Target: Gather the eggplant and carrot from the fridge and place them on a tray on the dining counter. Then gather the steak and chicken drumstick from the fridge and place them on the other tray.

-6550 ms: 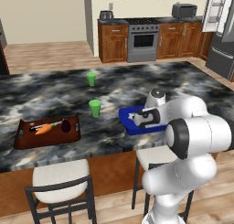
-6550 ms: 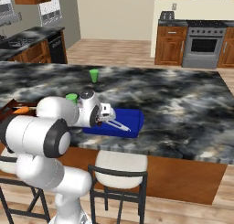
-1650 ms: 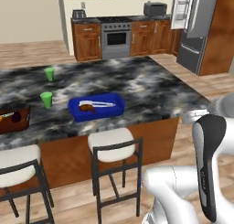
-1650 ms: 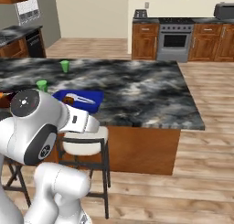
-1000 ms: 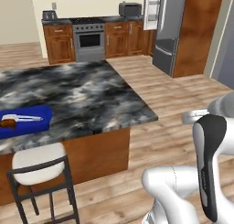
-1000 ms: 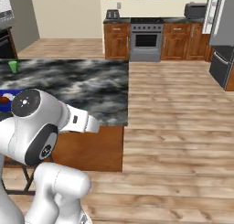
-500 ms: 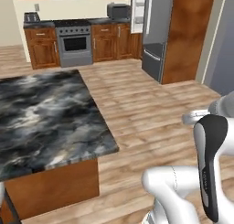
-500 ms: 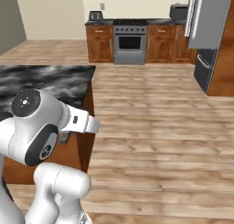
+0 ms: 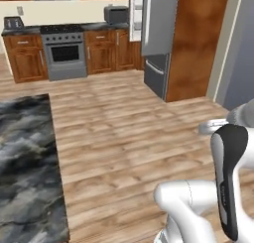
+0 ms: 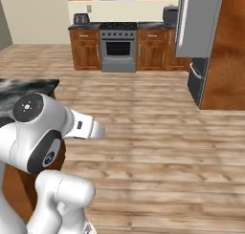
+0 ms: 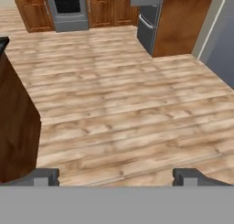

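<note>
The fridge (image 9: 158, 34) is tall and grey, and stands at the far side of the wooden floor, set in a brown wood surround; it also appears in the right base view (image 10: 197, 26) and at the top of the hand view (image 11: 147, 23). One end of the dining counter (image 9: 24, 157) with its marbled top lies at the left, and its brown base (image 11: 13, 122) is close to the hand. My gripper (image 11: 116, 176) is open, with nothing between its fingertips (image 11: 45, 175), above the bare floor. The trays, eggplant, carrot, steak and chicken drumstick are out of view.
A steel stove (image 9: 62, 53) stands among brown cabinets (image 9: 106, 51) along the back wall, left of the fridge. A grey wall (image 9: 242, 58) rises at the far right. Wide wooden floor (image 9: 124, 133) stretches between the counter and the fridge.
The whole picture has swung: the base has turned away from the counter, which has slid off to the left, and the fridge has come nearer the middle. The gripper stays open.
</note>
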